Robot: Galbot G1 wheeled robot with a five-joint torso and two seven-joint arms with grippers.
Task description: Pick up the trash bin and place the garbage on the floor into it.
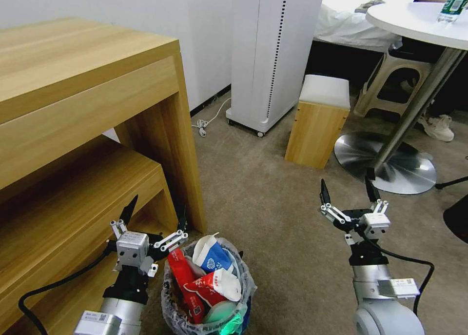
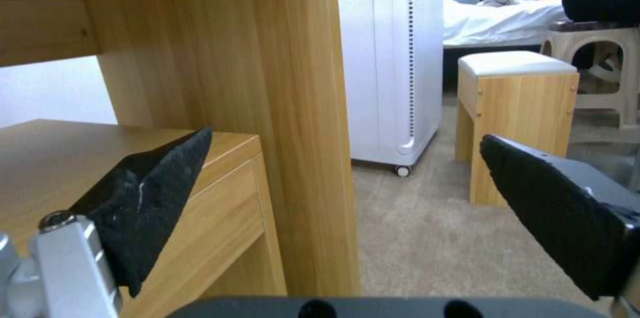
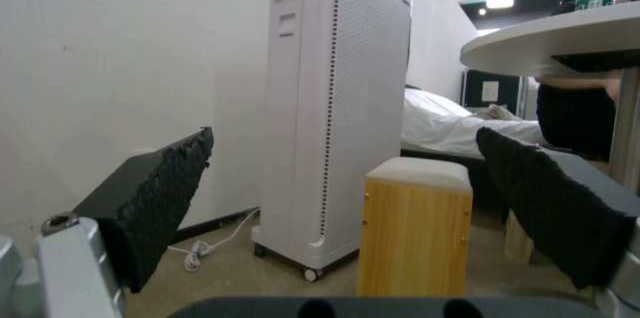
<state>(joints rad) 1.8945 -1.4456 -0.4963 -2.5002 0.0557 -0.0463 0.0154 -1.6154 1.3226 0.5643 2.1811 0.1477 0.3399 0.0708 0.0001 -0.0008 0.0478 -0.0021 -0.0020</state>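
Observation:
The trash bin (image 1: pixel 171 303) stands on the beige carpet floor (image 1: pixel 273 203) at the bottom centre of the head view, lined with a crinkled clear bag. Garbage fills it: a blue-white paper cup (image 1: pixel 212 257), a red wrapper (image 1: pixel 183 279) and a red-white paper cup (image 1: pixel 219 284). My left gripper (image 1: pixel 158 208) hovers open just left of the bin's rim, beside the desk leg, with nothing between its fingers. My right gripper (image 1: pixel 347 188) hangs open and empty over the carpet, well right of the bin. In the wrist views the left gripper (image 2: pixel 343 178) and right gripper (image 3: pixel 343 178) hold nothing.
A wooden desk (image 1: pixel 87 81) with a lower shelf (image 1: pixel 73 203) stands close on the left. Ahead are a white air purifier (image 1: pixel 270 52), a cable (image 1: pixel 207 120), a wooden stool (image 1: pixel 319 120) and a round table's metal base (image 1: pixel 385 162).

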